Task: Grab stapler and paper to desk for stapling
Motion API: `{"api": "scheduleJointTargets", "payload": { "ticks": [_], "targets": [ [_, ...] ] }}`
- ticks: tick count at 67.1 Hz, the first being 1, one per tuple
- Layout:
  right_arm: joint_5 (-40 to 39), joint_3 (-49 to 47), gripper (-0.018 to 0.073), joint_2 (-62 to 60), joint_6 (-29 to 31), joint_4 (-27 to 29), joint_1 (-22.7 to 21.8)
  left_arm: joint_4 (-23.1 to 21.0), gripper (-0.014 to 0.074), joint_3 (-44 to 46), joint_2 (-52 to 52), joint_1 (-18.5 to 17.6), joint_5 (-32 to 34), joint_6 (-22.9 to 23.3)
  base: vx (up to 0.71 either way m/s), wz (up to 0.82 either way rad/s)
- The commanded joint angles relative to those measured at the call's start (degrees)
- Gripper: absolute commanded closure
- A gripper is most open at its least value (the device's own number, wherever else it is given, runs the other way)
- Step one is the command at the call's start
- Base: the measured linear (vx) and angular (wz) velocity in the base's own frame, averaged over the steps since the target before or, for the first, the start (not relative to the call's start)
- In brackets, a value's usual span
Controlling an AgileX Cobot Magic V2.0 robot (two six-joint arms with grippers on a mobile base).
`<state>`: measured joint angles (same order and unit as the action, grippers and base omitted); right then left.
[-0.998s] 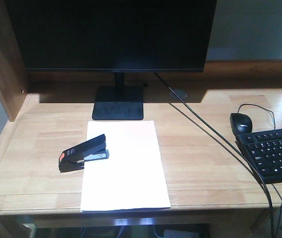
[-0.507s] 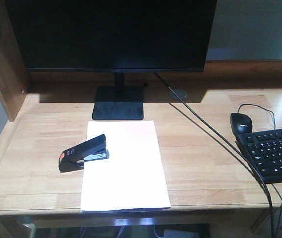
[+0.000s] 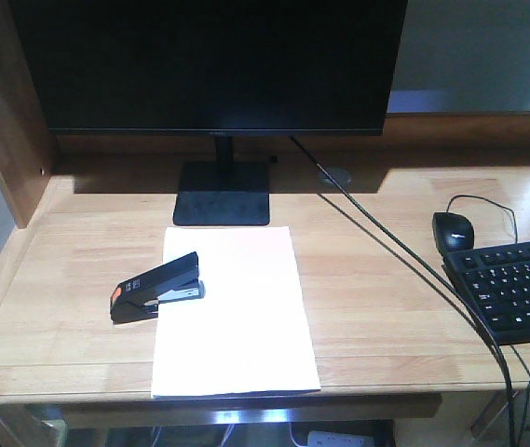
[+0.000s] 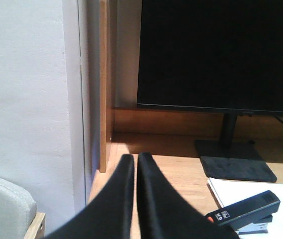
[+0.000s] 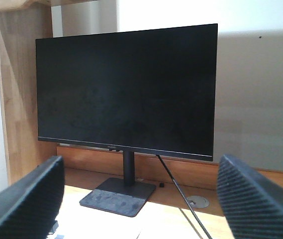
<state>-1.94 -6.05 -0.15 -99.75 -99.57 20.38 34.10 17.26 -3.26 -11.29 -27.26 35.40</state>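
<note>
Nearest the front edge of the pale planked surface (image 3: 376,307) lies the paper (image 3: 232,312), a plain white sheet, flat and lengthwise toward the monitor. The stapler (image 3: 157,288) sits across its left edge, black, orange-red patch at the rear end off the sheet, silvery strip on the nose end over the paper. To the right, well apart, a black keyboard (image 3: 516,287) with a black mouse (image 3: 454,229) just behind it, and a dark cable (image 3: 404,261) running diagonally across the wood. Farther back stands the monitor (image 3: 213,63), screen dark, on its flat square base (image 3: 223,194). The front view shows only a dark bit of the right arm, at the right edge. The left wrist view adds the left pincer (image 4: 135,164), its two black fingers clenched nearly together with nothing between them, low at the surface's left end, stapler and paper corner off to its right. The right wrist view gives the right pincer (image 5: 146,199), released, fingers (image 5: 29,199) wide at both frame edges, facing the monitor.
</note>
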Motion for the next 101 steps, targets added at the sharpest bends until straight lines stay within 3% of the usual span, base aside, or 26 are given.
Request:
{"api": "scheduleJointTargets", "payload": {
  "ticks": [1,33,41,52,64,101],
  "targets": [
    [0.8,-1.5,-0.0029,0.7,0.5,-2.6,-0.3,0.5,0.0603,1.4,-0.9,-0.2,3.2,0.4,0.0,0.0],
    [1.3,-1.5,-0.0027,0.7,0.6,-2.6,-0.3,0.5,0.0603,1.4,-0.9,-0.2,3.2,0.4,0.0,0.0],
    [1.3,-1.5,0.0014,0.7,0.6,-2.6,-0.3,0.5,0.0603,1.4,-0.9,-0.2,3.2,0.4,0.0,0.0],
    [1.3,-1.5,0.0205,0.7,0.7,-2.7,-0.3,0.5,0.0603,1.4,-0.9,-0.2,3.2,0.4,0.0,0.0],
    [1.4,-1.5,0.0576,0.7,0.7,-2.7,-0.3,0.5,0.0603,1.4,-0.9,-0.2,3.2,0.4,0.0,0.0],
    [1.9,-1.5,0.0568,0.7,0.7,-2.7,-0.3,0.5,0.0603,1.4,-0.9,-0.2,3.2,0.4,0.0,0.0]
  ]
}}
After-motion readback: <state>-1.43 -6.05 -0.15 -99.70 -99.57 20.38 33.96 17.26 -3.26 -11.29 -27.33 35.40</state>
